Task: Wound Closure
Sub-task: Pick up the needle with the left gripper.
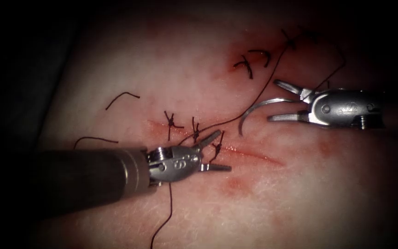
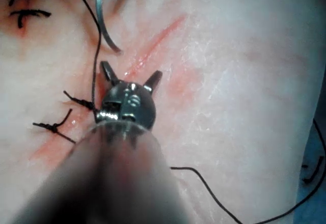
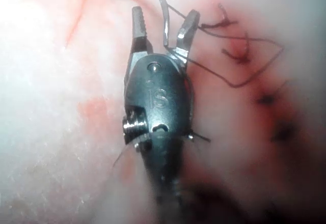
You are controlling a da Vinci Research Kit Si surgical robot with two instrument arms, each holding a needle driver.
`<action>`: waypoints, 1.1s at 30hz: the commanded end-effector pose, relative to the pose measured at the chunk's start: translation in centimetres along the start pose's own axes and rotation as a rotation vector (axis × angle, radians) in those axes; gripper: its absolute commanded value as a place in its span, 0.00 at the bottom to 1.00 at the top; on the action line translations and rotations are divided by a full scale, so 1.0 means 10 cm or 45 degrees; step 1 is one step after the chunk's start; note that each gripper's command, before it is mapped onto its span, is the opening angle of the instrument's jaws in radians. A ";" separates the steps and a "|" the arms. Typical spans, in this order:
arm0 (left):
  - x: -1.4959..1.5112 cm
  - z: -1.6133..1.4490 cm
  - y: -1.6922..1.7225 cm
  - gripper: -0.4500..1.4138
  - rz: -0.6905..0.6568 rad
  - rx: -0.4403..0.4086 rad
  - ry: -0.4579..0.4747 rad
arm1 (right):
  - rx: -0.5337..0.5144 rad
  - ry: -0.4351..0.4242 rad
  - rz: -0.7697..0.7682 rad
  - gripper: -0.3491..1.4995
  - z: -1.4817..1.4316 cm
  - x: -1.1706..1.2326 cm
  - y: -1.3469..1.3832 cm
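Note:
The tissue [image 1: 116, 60] has a cut [image 1: 254, 156] running slantwise, with three dark stitches [image 1: 171, 122] along its left stretch. My left tool [image 1: 224, 150] is over the cut beside the last stitch, jaws open and holding nothing; its open jaws [image 2: 131, 70] straddle the red line. My right tool [image 1: 272, 101] is right of the stitches, jaws open. The curved needle [image 1: 254, 108] lies loose between those open jaws, rear end at their hinge, tip down by the tissue near the cut [image 2: 118, 51]. I cannot tell if the tip is in. The thread [image 1: 254, 99] runs past the needle [image 3: 163, 0].
Several earlier knots [image 1: 249, 64] with red fluid around them sit on a separate closed wound beyond this cut. Loose cut thread ends [image 1: 121, 97] lie on the tissue to the left. A long thread tail [image 1: 166, 216] trails toward the near edge under the left tool's shaft [image 1: 84, 177].

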 end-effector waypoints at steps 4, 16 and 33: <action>0.002 0.017 0.007 0.51 -0.042 -0.011 0.016 | 0.000 0.005 0.000 0.94 0.006 -0.006 -0.004; -0.023 0.034 -0.027 0.51 -0.158 0.038 -0.011 | -0.006 0.009 -0.011 0.84 0.003 -0.002 -0.013; -0.004 0.047 -0.035 0.30 -0.209 -0.094 0.103 | -0.024 0.019 -0.034 0.75 0.004 -0.008 -0.023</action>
